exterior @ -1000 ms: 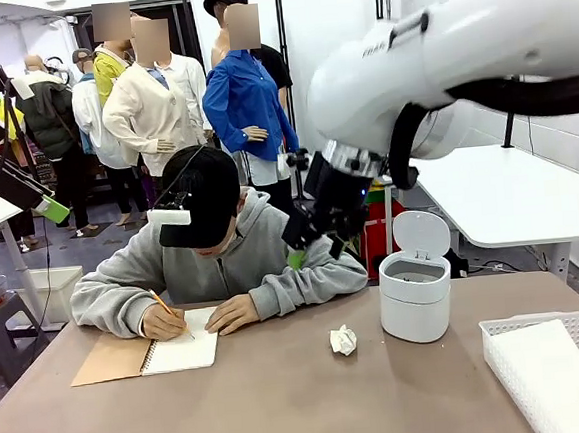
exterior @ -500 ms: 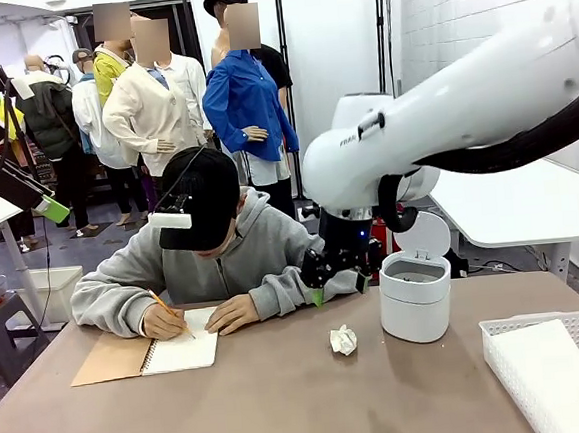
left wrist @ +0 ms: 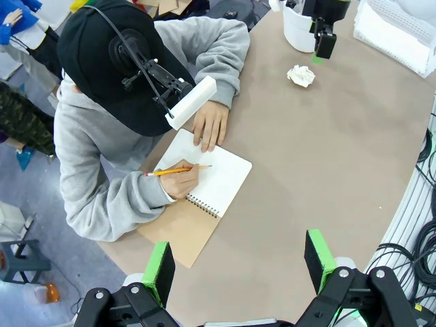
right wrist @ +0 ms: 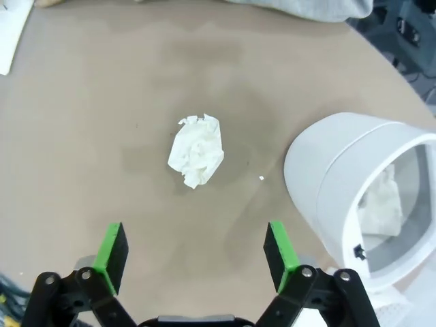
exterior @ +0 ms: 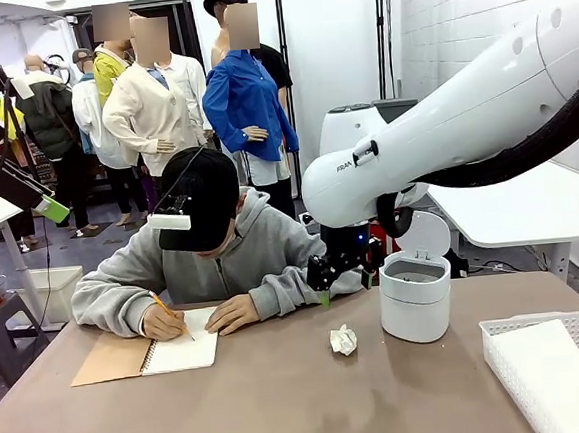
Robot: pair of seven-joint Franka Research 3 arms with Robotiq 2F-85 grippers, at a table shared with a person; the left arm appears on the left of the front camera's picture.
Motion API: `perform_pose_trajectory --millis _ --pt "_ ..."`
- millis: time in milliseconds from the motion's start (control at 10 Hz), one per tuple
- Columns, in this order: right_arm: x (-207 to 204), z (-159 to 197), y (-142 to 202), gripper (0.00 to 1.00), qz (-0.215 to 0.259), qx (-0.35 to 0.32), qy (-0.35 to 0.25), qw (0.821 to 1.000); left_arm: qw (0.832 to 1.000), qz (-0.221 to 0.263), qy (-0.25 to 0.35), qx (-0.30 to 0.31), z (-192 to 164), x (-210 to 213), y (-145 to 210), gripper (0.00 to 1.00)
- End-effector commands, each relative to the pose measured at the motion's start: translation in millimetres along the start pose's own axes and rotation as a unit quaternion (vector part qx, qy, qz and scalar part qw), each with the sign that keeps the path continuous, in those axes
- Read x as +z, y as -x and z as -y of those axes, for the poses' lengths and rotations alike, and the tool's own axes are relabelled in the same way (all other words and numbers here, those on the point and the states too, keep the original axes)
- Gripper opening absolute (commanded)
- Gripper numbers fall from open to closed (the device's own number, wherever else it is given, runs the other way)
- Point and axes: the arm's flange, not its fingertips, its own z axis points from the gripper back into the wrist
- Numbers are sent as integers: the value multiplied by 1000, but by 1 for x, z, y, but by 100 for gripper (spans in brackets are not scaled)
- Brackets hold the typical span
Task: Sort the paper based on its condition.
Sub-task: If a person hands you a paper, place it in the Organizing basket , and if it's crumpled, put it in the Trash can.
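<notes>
a robot's right gripper [right wrist: 196, 252] hangs above a crumpled paper ball [right wrist: 196, 151] on the brown table [exterior: 285, 407]. its green-padded jaws are spread wide and hold nothing. the ball lies apart from them and roughly centred between the pads, a placing that reads as a line-up for a grasp from above.

near the ball stands a white bin [exterior: 414, 297] with its lid [exterior: 421, 234] tipped open. something pale and wrinkled sits inside, likely another wad of paper, though the wrist view catches it only at the frame's edge. an open bin this close to the ball suggests where spoiled paper is meant to go. a white lattice basket [exterior: 499, 326] at the table's right near corner holds flat white sheets [exterior: 553, 381], the tidy pile.

across the table a person [exterior: 217, 252] in a grey hoodie bends over a spiral notebook [left wrist: 216, 178]. one hand [left wrist: 178, 184] writes with a pencil [left wrist: 178, 170] and the other hand [left wrist: 211, 126] lies on the page as if to steady it, both well apart from the ball.

the left gripper [left wrist: 238, 266] hovers high above the table on the notebook's side, jaws likewise spread and empty, seemingly parked out of the way. the ball is not yet touched. the next move looks to be a descent and a pinch gentle enough not to skid the light wad aside.
</notes>
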Motion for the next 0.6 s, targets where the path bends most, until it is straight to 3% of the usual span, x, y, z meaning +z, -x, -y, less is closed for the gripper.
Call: perform_pose_trajectory --millis 0,100,200,500 --pt "-7 1 4 100 -10 -8 -11 1000 1000 0 -1 0 0 0 0 100" --pt "0 0 0 100 0 0 0 1000 1000 0 -1 0 0 0 0 100" --pt "-23 2 -11 100 -29 -9 -2 1000 1000 0 -1 0 0 0 0 100" --pt "-57 -15 -11 100 -55 -7 16 998 1000 0 -1 0 0 0 0 100"
